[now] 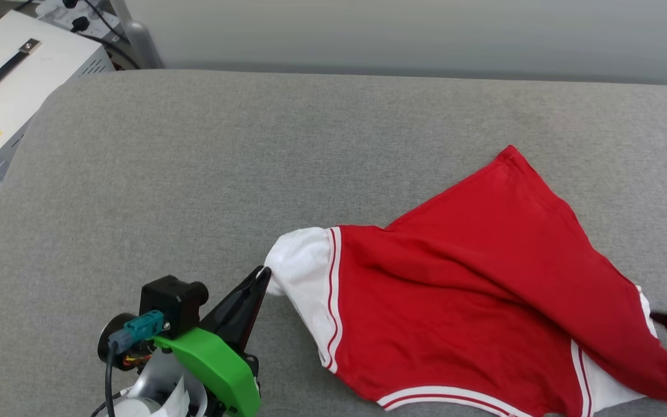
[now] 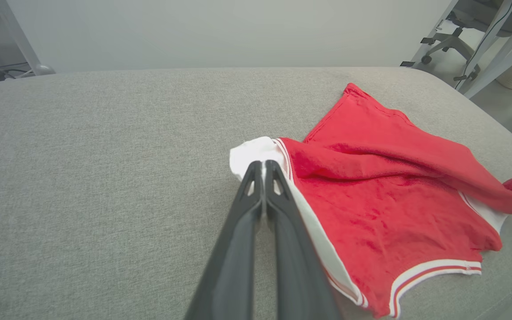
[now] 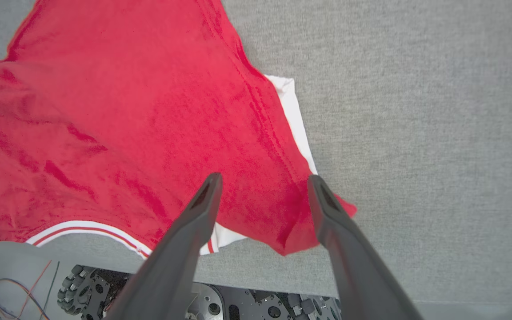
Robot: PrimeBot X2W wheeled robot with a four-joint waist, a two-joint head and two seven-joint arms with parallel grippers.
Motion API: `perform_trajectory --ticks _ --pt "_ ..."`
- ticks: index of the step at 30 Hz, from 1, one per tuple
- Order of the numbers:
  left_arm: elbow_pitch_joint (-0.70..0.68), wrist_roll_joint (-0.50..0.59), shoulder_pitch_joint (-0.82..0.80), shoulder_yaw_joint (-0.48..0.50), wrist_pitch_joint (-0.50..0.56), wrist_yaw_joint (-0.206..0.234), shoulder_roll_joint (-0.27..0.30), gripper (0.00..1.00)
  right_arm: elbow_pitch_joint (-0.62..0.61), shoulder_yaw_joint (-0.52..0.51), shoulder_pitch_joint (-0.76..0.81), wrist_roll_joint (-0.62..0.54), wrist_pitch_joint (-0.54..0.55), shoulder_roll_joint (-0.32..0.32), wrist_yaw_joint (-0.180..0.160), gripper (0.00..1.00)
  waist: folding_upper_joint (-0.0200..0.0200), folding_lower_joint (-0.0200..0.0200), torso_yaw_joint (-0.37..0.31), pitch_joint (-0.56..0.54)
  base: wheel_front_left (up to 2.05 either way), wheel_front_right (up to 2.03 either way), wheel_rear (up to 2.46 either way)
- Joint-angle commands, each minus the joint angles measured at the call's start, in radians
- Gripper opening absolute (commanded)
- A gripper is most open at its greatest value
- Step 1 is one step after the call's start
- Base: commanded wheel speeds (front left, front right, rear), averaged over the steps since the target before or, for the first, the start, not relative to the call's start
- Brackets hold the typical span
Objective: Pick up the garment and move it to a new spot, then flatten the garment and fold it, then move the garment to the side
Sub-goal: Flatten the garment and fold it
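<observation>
Grey counter (image 1: 194,145) carries garment (image 1: 455,301); left end effector (image 1: 264,274) pinches its white sleeve, right end effector (image 3: 265,179) spread over its red corner.

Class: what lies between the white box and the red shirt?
Only bare grey surface separates the box from the shirt, as the head view shows.

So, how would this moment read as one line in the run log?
garment: crumpled on grey surface | left fingers: shut on its white sleeve | right fingers: open over its red corner

Grey fabric surface (image 1: 194,174), pale wall (image 1: 426,35), white case (image 1: 15,75)
</observation>
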Motion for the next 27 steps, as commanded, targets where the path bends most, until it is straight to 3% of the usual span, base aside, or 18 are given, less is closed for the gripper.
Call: perform_trajectory --ticks 1,11,27 --pt "-0.009 0.007 -0.019 -0.003 -0.006 -0.004 -0.004 0.0 -0.018 0.0 -0.037 0.012 0.004 -0.011 -0.001 1.0 0.0107 0.0001 0.021 0.021 0.0 0.0 0.0" --pt "-0.065 0.028 -0.063 -0.027 -0.013 -0.013 -0.018 0.0 -0.061 0.107 -0.281 -0.021 -0.004 -0.045 -0.001 1.0 0.0107 0.0001 0.127 0.141 0.0 0.0 0.0" --pt "-0.055 0.031 -0.121 -0.084 -0.057 -0.041 -0.081 0.0 0.251 0.227 -0.518 -0.189 -0.086 -0.158 -0.001 1.0 0.0107 0.0001 0.306 0.296 0.0 0.0 0.0"
